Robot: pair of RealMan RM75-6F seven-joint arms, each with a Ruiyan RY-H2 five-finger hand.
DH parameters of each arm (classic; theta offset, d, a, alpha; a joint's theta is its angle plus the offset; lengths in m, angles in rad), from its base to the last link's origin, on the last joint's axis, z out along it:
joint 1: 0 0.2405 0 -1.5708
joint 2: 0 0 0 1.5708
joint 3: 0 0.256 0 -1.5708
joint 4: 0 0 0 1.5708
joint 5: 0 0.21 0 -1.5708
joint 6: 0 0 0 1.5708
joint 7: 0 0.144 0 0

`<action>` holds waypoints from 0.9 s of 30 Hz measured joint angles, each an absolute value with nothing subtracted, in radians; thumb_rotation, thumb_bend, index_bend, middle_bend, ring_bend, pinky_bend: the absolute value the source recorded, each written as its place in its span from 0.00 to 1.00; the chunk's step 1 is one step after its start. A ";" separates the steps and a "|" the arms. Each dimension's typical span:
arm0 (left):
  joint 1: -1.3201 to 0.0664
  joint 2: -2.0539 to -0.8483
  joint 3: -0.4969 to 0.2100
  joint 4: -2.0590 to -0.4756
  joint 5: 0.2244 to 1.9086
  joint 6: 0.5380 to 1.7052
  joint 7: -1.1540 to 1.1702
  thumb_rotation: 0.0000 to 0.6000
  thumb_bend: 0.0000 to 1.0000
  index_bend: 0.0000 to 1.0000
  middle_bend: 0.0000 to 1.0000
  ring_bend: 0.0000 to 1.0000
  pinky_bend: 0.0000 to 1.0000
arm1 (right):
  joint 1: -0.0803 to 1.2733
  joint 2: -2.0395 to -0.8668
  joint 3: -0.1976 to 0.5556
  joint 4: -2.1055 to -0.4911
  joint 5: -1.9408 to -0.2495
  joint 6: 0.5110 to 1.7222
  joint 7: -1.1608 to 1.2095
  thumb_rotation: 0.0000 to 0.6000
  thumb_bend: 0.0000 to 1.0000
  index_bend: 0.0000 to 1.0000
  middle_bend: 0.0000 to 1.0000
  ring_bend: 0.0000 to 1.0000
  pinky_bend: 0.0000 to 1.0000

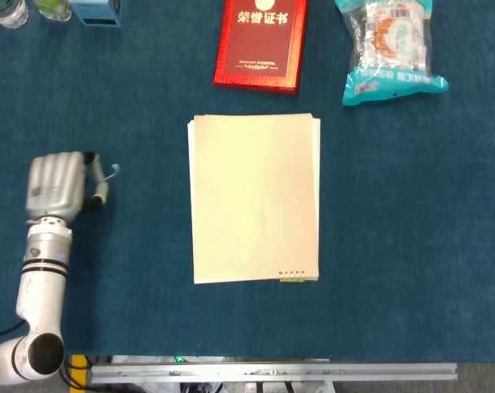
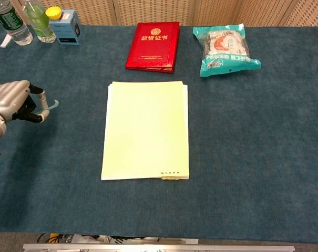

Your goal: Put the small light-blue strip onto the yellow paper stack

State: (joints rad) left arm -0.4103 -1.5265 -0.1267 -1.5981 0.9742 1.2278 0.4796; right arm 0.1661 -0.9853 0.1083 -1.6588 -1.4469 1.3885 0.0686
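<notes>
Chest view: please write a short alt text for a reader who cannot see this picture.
At the left edge, the left robot hand pinches a small light-blue strip, apart from the yellow paper stack lying in the middle of the blue table. Along the far edge are a red certificate folder, a teal snack bag, two bottles and a small blue box.
</notes>
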 measured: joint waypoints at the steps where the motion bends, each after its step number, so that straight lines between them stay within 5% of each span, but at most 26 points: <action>1: -0.416 -1.523 -0.121 -1.602 1.015 1.225 0.468 1.00 0.40 0.60 1.00 1.00 1.00 | 0.166 -0.985 0.108 -1.661 -1.447 1.389 0.067 1.00 0.09 0.16 0.26 0.12 0.23; 13: -0.517 -1.545 -0.064 -1.612 1.285 1.141 0.449 1.00 0.40 0.60 1.00 1.00 1.00 | 0.165 -0.982 0.108 -1.679 -1.448 1.392 0.054 1.00 0.09 0.15 0.26 0.12 0.23; 27: -0.595 -1.636 -0.055 -1.570 1.274 1.034 0.536 1.00 0.40 0.60 1.00 1.00 1.00 | 0.156 -0.976 0.105 -1.681 -1.449 1.401 0.063 1.00 0.09 0.15 0.26 0.12 0.23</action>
